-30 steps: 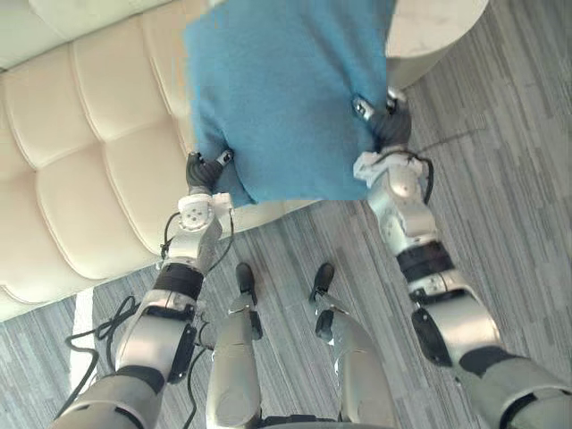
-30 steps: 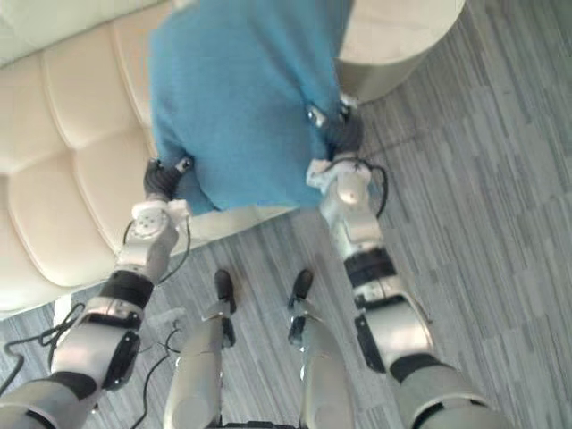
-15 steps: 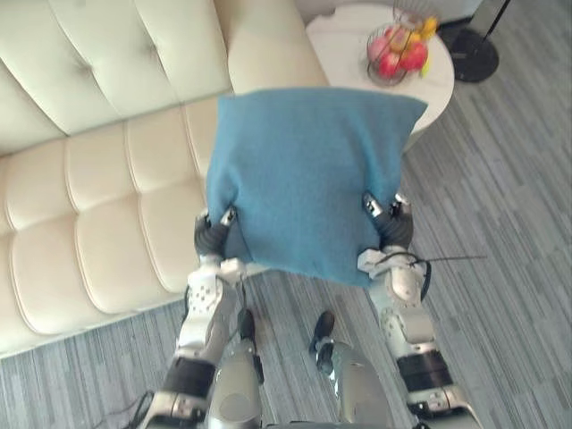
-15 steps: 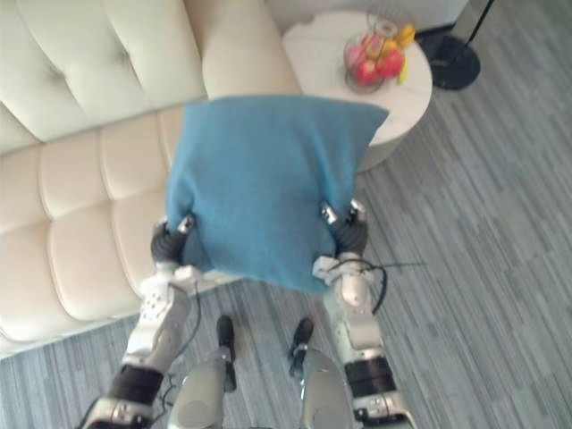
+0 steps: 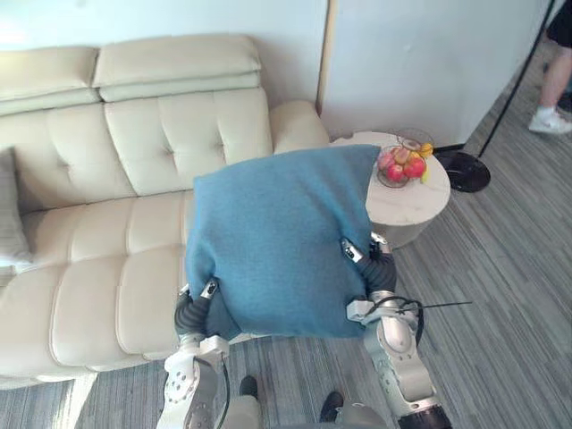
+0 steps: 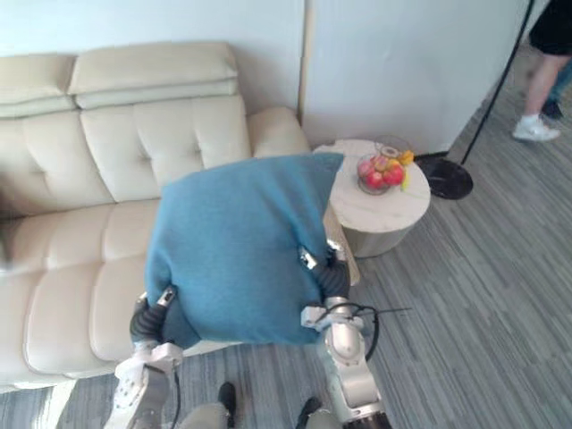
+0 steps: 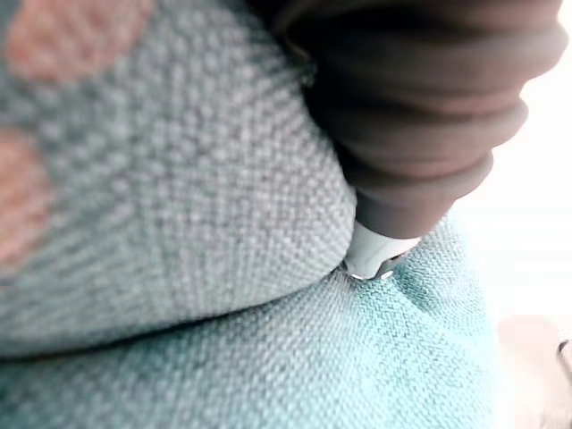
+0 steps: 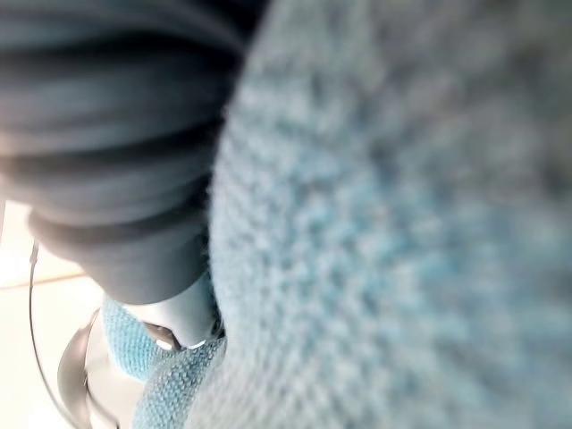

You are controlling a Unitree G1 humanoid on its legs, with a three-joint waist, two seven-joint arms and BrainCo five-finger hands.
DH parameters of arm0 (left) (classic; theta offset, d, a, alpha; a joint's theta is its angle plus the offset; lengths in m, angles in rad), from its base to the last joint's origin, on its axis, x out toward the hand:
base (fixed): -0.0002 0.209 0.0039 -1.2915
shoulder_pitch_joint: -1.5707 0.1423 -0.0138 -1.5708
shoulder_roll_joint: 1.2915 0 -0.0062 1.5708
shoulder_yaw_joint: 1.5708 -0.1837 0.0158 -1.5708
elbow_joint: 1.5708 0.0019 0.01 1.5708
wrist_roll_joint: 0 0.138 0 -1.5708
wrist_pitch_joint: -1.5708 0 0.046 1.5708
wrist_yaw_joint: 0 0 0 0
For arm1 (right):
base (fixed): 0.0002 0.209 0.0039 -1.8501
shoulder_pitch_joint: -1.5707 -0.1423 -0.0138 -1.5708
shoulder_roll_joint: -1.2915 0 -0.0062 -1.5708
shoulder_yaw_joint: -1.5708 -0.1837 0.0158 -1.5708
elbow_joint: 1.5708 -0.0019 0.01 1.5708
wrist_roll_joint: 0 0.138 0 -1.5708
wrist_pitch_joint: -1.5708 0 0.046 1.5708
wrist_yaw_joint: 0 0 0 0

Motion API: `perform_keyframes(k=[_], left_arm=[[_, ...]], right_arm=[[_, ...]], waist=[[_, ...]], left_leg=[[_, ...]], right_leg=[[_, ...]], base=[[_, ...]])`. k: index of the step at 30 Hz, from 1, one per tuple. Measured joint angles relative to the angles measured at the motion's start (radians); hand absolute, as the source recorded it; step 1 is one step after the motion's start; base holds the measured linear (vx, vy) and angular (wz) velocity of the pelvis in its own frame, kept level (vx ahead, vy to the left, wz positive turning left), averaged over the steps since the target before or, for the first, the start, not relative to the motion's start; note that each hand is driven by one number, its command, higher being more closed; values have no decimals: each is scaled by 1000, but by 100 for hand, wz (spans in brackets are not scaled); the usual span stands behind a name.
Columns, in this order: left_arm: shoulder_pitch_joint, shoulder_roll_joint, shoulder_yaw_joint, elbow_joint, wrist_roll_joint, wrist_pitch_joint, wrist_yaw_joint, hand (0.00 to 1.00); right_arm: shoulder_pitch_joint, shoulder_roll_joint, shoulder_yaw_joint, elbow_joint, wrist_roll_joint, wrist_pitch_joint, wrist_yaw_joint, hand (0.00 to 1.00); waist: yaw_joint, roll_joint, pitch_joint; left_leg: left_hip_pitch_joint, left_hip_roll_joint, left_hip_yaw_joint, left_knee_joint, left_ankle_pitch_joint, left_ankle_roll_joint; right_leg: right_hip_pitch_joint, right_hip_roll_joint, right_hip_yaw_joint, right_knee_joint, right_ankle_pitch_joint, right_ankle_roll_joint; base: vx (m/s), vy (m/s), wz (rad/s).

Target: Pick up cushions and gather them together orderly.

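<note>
Blue cushion point(image 5: 277, 237) hangs in the air before the sofa point(image 5: 107, 223), pinched at its side edges by left hand point(image 5: 190, 311) and right hand point(image 5: 380, 273); such shallow holds may slip and drop it.

You have a teal-blue woven cushion point(image 5: 277, 241), a cream tufted sofa point(image 5: 107, 170), grey plank-striped floor point(image 5: 509, 295), a white side table point(image 5: 407, 204) and red and yellow fruit point(image 5: 402, 164).

A cream sofa point(image 5: 107, 179) stands left; right of it, a round table point(image 5: 407, 204) bears a fruit bowl point(image 5: 402, 165); a person point(image 5: 554, 80) stands far right.
</note>
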Motion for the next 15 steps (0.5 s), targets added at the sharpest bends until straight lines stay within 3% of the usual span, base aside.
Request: perform_keyframes(k=[2, 4, 6, 9, 12, 15], left_arm=[[-1, -2, -11, 1, 2, 0, -3, 100], [-1, -5, -10, 6, 2, 0, -3, 100], [-2, -9, -10, 7, 9, 0, -3, 100], [-12, -9, -14, 12, 11, 0, -2, 100], [-18, -8, -21, 20, 11, 0, -5, 100], [-37, -5, -20, 43, 10, 0, -19, 100]], right_arm=[[-8, -8, -22, 8, -32, 0, -3, 100], [-27, -19, -21, 28, -39, 3, -6, 100], [-45, -25, -29, 49, -39, 9, -8, 100], [-55, -25, -48, 48, -44, 13, -8, 100], [-56, -22, -60, 48, -49, 30, -9, 100], [-59, -20, -68, 49, -70, 34, -8, 100]], waist=[[0, 10, -12], [1, 23, -19], [-2, 29, -23], [-9, 28, -26], [-11, 25, -32], [-10, 18, -44]], left_leg=[[-24, 65, 145, 6, 5, 33], [-30, 84, 212, -2, 39, 46], [-29, 72, 248, -11, 57, 22], [-33, 88, 388, 33, 15, 13], [-55, 70, 392, 138, -54, 33], [-89, 30, 382, 209, -104, 71]], right_leg=[[2, -10, -48, -20, 12, -13], [-6, -27, -65, -8, 17, -8], [-9, -53, -74, 1, 23, 3], [1, -85, -79, -24, 51, 45], [38, -111, -82, -76, 86, 96], [37, -166, -95, -55, 98, 116]], base=[[27, 17, 67], [80, 62, 36], [100, 124, 15], [105, 161, 10], [108, 226, 11], [141, 294, 27]])
